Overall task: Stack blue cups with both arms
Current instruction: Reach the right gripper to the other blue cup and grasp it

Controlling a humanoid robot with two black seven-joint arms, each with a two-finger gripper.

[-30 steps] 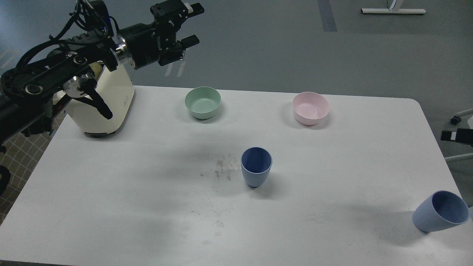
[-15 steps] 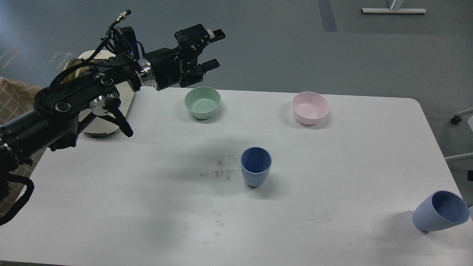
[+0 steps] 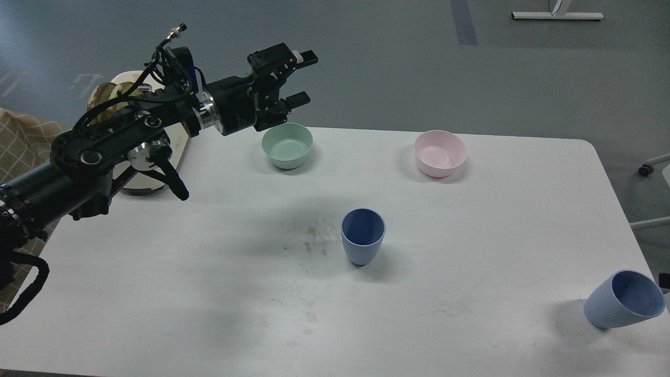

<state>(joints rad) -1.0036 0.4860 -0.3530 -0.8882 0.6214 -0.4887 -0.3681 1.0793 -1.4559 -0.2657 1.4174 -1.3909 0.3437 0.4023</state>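
Observation:
One blue cup (image 3: 363, 236) stands upright near the middle of the white table (image 3: 209, 293). A second blue cup (image 3: 624, 306) stands upright at the table's right edge, its mouth facing up. My left gripper (image 3: 302, 76) is open and empty, held in the air just above and right of the pale green bowl, far from both cups. Of my right arm only a small dark sliver (image 3: 666, 281) shows at the right edge, just above the right cup; its fingers are hidden.
A pale green bowl (image 3: 287, 145) and a pink bowl (image 3: 439, 152) stand at the back of the table. A cream appliance (image 3: 112, 91) stands at the back left, behind my left arm. Smudges mark the table left of the middle cup.
My left arm swung right and down toward the green bowl, then barely moved, gripper still open. The dark part at the right edge moved down toward the right cup.

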